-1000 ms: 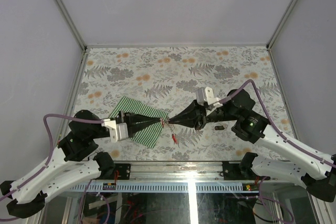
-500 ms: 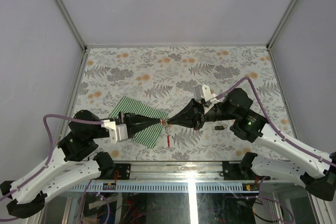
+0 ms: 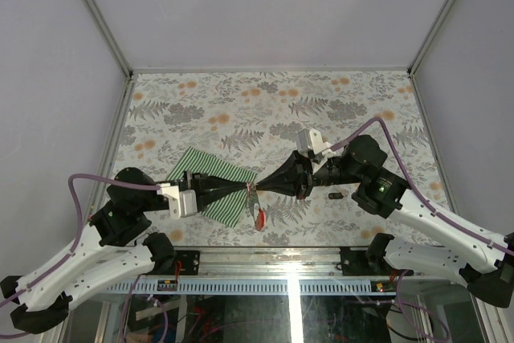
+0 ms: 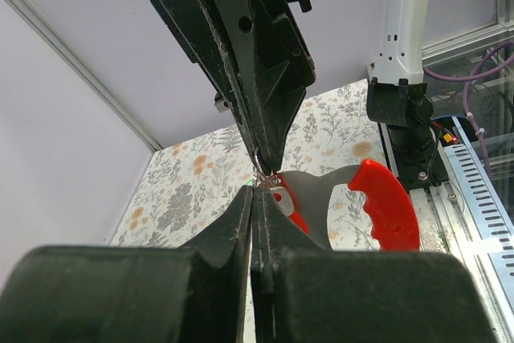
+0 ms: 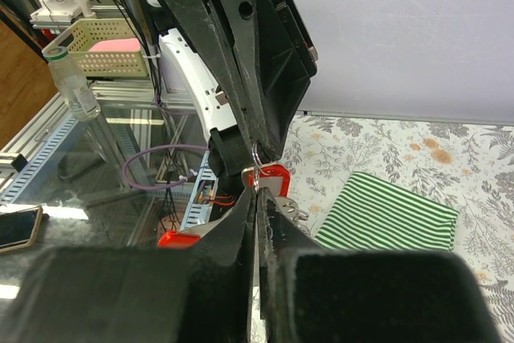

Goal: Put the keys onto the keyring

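Note:
The keyring (image 3: 252,189) is a thin wire loop held above the table between two gripper tips that meet nose to nose. My left gripper (image 3: 246,188) is shut on it from the left and my right gripper (image 3: 259,186) from the right. In the left wrist view the loop (image 4: 264,173) sits just past my shut left gripper (image 4: 259,192), with a grey metal tool with red grips (image 4: 387,198) hanging to the right. The right wrist view shows the loop (image 5: 255,155) above my shut right gripper (image 5: 257,192). One dark key (image 3: 336,195) lies on the table under the right arm.
A green-and-white striped cloth (image 3: 210,182) lies flat under the left gripper's fingers; it also shows in the right wrist view (image 5: 389,214). The table has a floral cover (image 3: 265,102), with metal frame posts at its corners.
The red-gripped metal tool under the ring has swung and turned, so it now shows wider. The right gripper has stayed almost still. Both grippers stay shut.

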